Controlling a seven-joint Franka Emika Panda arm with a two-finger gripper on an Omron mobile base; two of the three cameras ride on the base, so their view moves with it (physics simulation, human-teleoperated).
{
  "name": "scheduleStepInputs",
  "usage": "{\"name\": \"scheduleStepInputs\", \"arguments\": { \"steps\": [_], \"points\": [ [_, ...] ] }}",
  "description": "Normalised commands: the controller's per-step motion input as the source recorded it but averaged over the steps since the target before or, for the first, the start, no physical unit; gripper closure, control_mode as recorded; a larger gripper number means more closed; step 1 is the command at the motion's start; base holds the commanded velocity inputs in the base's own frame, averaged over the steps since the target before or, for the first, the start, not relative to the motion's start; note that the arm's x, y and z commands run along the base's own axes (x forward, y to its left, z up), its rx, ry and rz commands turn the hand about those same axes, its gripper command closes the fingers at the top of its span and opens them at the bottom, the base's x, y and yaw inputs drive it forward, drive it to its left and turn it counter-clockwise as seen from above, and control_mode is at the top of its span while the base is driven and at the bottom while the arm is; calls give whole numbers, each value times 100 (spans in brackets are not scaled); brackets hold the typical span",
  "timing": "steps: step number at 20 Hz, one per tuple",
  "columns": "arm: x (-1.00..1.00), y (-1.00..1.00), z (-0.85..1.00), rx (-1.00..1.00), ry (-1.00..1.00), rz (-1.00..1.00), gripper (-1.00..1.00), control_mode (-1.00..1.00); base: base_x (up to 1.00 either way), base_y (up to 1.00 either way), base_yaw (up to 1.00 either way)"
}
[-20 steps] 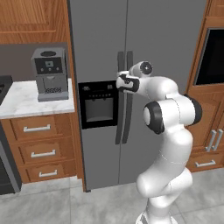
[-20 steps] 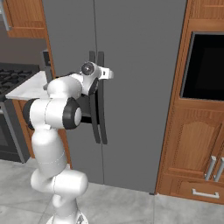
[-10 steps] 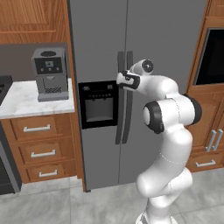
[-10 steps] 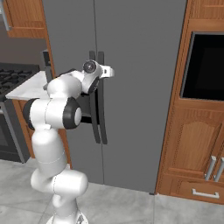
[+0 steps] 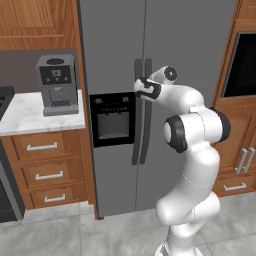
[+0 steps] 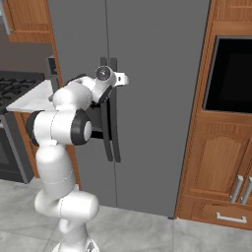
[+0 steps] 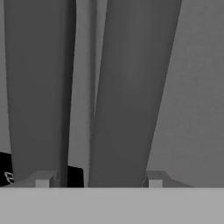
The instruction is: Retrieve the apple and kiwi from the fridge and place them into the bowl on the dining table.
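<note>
Fridge (image 5: 195,75) shut, both doors flush, two long dark handles side by side down the middle seam. Hand (image 5: 141,86) raised to the upper part of the right door's handle (image 5: 148,115), fingers reaching around it; in the hand view, the handle (image 7: 127,92) standing between the two fingertips (image 7: 43,179), the left door's handle (image 7: 39,87) just beside it. Whether clenched on the bar yet or merely straddling it: cannot tell, since the tips appear apart with the bar between and contact is not clear. Apple and kiwi nowhere on show, presumably on shelves behind the closed doors; bowl and dining table likewise elsewhere. Coffee machine (image 5: 57,84) on the marble worktop (image 5: 25,117) to the left, black dispenser panel (image 5: 112,117) in the left door, wall oven (image 6: 231,74) in the wooden cabinet to the right. Step in hand, by the look of it: the very first, taking hold of the door to open it. Next move calls for a firm squeeze on the bar, then a pull outward along the door's arc, hinge on the far right, wide enough to reach the shelves. Slipping off the smooth bar the likely risk.
</note>
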Motion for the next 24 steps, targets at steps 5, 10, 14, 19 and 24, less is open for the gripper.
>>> {"name": "scheduleStepInputs", "arguments": {
  "steps": [5, 10, 14, 19, 24],
  "points": [
    [-45, -5, 0, 0, 0, 0, 100, -100, 0, 0, 0],
    [-100, -30, 0, 0, 0, 0, 100, -100, 0, 0, 0],
    [-100, -50, 1, 3, 0, 0, 100, -100, 0, 0, 0],
    [-100, -87, 10, 6, 0, 0, 100, -100, 0, 0, 0],
    [-100, -100, 19, 9, 1, 0, 100, -100, 0, 0, 0]
  ]
}}
